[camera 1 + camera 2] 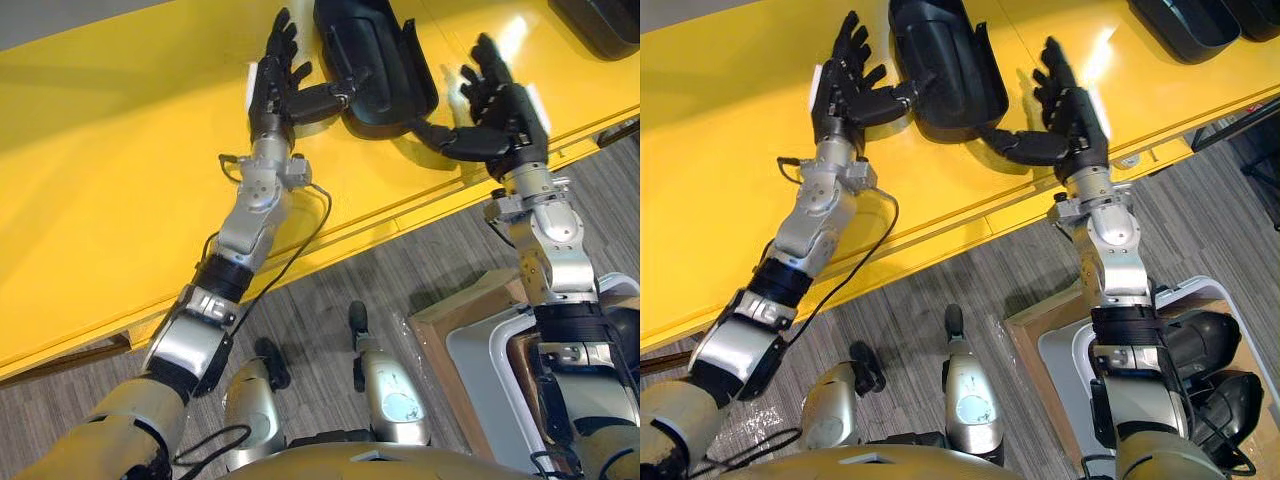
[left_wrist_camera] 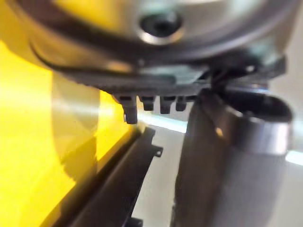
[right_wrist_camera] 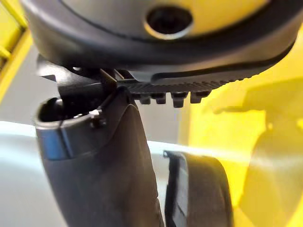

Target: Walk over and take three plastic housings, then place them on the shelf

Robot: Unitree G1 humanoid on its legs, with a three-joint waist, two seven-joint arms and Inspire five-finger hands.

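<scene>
We see both arms stretched forward over the yellow table [image 1: 100,180], one on each side of a single black plastic housing [image 1: 385,60] lying on the tabletop near its far side.

Left hand [image 1: 272,85]: palm turned inward toward the housing, fingers straight and fanned, pointing away from the robot. The thumb sticks out sideways and meets the housing's left rim. The left wrist view has the thumb large beside a row of straight fingertips, with a dark housing edge running past them over the yellow surface.

Right hand [image 1: 505,100]: mirrors the left, fingers straight and spread. Its thumb reaches across toward the housing's near right corner; we cannot tell if it actually touches. The right wrist view has the rounded end of the housing just past the thumb.

Neither hand closes on anything; the housing sits flat on the table between them.

Further housings [image 1: 1180,25] lie at the table's far right.

On the floor by the right arm stands a white bin [image 1: 475,365] inside a brown frame [image 1: 430,330]. In it lie two dark rounded parts [image 1: 1200,340], one beside the other, much like the housing on the table.
</scene>
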